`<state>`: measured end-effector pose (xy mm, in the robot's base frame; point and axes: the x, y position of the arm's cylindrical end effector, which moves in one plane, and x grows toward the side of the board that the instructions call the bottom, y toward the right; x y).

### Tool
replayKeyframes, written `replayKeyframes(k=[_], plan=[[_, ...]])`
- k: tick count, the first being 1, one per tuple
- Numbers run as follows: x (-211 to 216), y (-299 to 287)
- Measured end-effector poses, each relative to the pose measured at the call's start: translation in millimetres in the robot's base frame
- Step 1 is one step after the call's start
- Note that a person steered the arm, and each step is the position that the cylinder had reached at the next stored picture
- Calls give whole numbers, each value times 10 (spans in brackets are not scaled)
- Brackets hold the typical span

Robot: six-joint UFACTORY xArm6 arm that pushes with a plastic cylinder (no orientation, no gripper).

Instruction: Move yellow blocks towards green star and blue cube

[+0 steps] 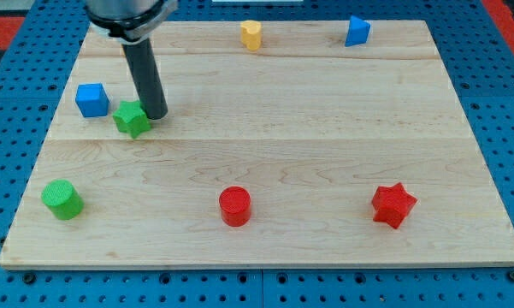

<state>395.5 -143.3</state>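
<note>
Resting spot of my tip [156, 114]: on the table [325, 154], just beside the green star [132, 118] at its right, holding nothing, since it is a bare rod
Target pair: green star and blue cube [91, 99] near each other at the view's left
Yellow block [251, 34]: only one shows, at the view's top, well apart from the pair
Progress: judged not started; the whole push is left
Surface: pale wooden table on a blue pegboard
Bystanders: blue block [357, 31], green cylinder [62, 199], red cylinder [235, 206], red star [393, 204]

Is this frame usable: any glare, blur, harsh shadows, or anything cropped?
Camera view: even soft light, no glare on the board; blocks sharp, faint shadows only. The rod's top is cropped at the view's top; my tip shows clearly, right beside the green star.
</note>
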Motion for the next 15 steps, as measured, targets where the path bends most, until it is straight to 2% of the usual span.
replayKeyframes(k=[1, 3, 4, 5, 6, 7, 8, 9, 10, 12, 14, 15], plan=[[261, 350], [231, -567], [173, -395], [-161, 208], [-702, 155], [-1111, 367], [-1664, 174], [-2017, -401], [-1903, -481], [-1406, -314], [-1525, -736], [-1513, -761]])
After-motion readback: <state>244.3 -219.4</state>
